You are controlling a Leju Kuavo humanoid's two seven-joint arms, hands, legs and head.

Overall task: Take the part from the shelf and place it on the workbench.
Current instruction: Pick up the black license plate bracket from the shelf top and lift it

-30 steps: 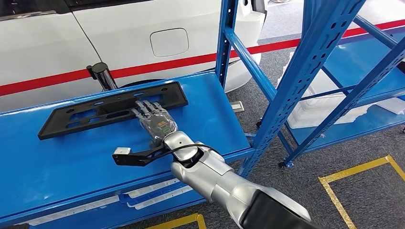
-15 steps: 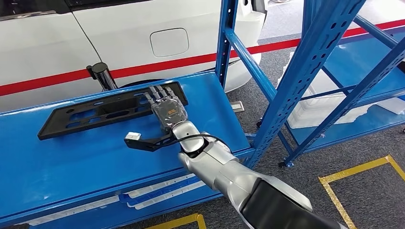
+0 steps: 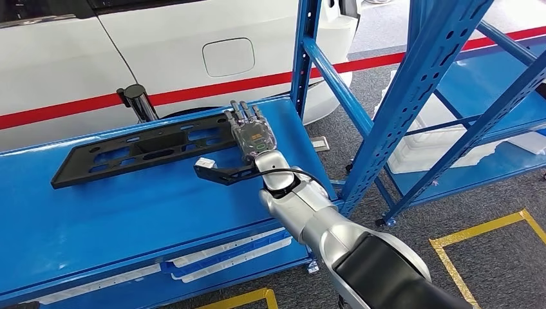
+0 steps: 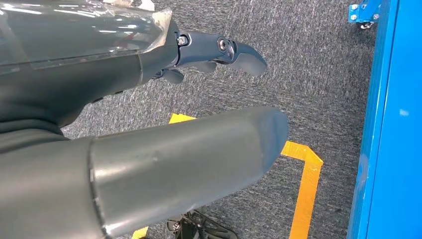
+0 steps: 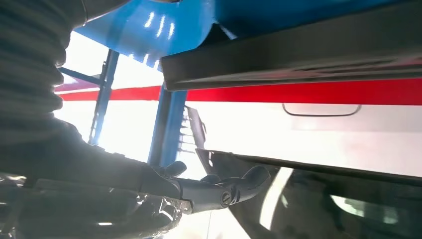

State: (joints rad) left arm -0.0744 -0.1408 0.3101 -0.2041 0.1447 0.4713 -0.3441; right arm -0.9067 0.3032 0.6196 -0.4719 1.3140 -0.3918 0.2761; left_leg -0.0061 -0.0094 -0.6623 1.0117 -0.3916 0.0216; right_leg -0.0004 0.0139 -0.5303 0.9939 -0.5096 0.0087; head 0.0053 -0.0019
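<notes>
While our right arm reaches across the bench (image 3: 129, 212), our right hand (image 3: 252, 134) hovers flat at the part's (image 3: 148, 147) right end, fingers extended and holding nothing. That part lies flat on the bench. Our left hand (image 4: 149, 124) hangs over the floor, fingers apart, empty.

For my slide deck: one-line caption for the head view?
Right hand at the end of the black part on the blue shelf, white car behind.

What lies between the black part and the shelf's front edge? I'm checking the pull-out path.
In the head view, bare blue shelf lies there, apart from the right hand near the black part.
</notes>
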